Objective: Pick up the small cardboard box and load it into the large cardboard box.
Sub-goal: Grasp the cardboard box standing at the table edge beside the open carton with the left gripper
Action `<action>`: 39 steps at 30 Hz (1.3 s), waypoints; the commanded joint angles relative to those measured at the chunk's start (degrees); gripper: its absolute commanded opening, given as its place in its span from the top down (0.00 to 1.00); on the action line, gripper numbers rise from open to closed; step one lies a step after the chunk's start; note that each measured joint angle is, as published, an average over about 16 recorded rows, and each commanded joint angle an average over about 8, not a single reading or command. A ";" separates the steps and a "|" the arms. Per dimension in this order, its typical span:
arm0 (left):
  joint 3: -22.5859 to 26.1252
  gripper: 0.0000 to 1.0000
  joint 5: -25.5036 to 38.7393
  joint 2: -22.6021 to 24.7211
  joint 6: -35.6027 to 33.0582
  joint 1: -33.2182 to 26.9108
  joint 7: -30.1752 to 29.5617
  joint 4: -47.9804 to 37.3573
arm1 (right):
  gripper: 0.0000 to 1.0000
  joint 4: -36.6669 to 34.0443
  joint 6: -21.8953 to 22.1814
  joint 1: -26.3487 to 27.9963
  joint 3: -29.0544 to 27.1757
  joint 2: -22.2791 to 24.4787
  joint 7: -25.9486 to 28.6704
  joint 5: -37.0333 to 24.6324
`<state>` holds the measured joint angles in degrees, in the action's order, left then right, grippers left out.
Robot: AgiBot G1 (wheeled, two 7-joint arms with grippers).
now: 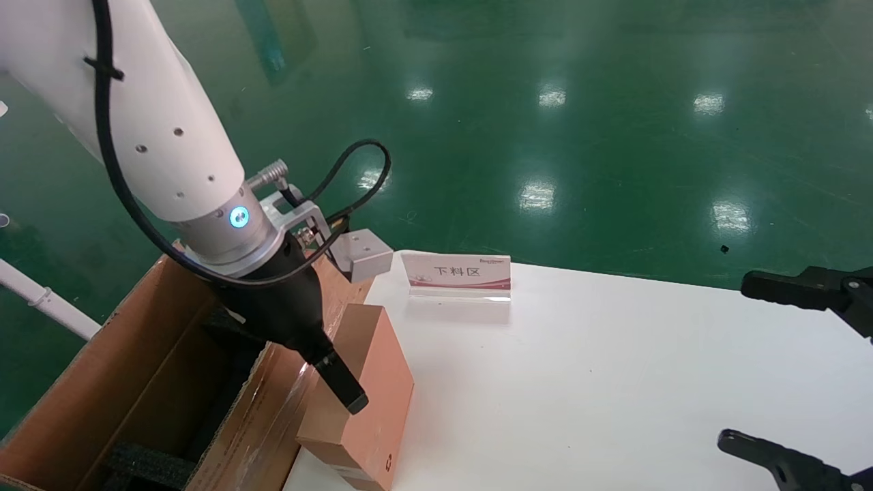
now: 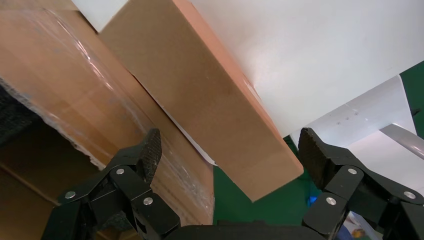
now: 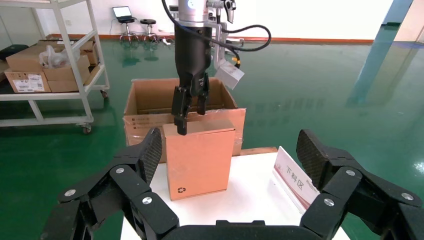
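Large brown corrugated cardboard box [image 1: 136, 382] with black foam inserts sits at your far left, open beside the white bench [image 1: 614, 382]. Your left hand [image 1: 326, 372] is spread wide over the flat pinkish-brown small cardboard box [image 1: 372, 402], gripping nothing; that box stands on edge at the bench edge, touching the carton's taped flap, probably for a top grasp. Your right hand [image 1: 784, 372] waits open, partly cut off.

- One small cardboard box [image 1: 368, 395] stood on the white table [image 1: 614, 382].
- One large cardboard box [image 1: 123, 382] sat beside that table.
- One sign [image 1: 458, 275] stood on the table.
- Two grippers: left gripper [image 1: 334, 382], right gripper [image 1: 798, 368].
- One shelving cart [image 3: 55, 65] stood beyond the table.
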<state>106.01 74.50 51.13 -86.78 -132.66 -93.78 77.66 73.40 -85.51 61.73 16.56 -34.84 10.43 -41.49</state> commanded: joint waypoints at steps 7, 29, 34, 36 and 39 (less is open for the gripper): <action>1.36 0.00 0.62 -0.76 2.37 1.95 0.17 -0.11 | 0.00 0.00 0.01 0.01 0.03 0.01 -0.01 0.02; 2.08 1.00 1.24 -1.42 4.00 3.52 0.76 -0.25 | 0.88 -0.02 0.04 0.00 0.07 0.03 -0.04 0.05; 2.01 1.00 1.24 -1.41 3.91 3.45 0.75 -0.25 | 1.00 -0.02 0.05 0.00 0.07 0.03 -0.03 0.05; 1.99 1.00 1.24 -1.40 3.88 3.43 0.74 -0.25 | 1.00 -0.02 0.05 0.00 0.06 0.03 -0.03 0.05; 1.97 1.00 1.23 -1.39 3.84 3.40 0.74 -0.25 | 1.00 -0.02 0.05 0.00 0.06 0.03 -0.03 0.05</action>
<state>107.99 75.72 49.74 -82.93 -129.26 -93.04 77.41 73.38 -85.46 61.73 16.62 -34.80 10.40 -41.44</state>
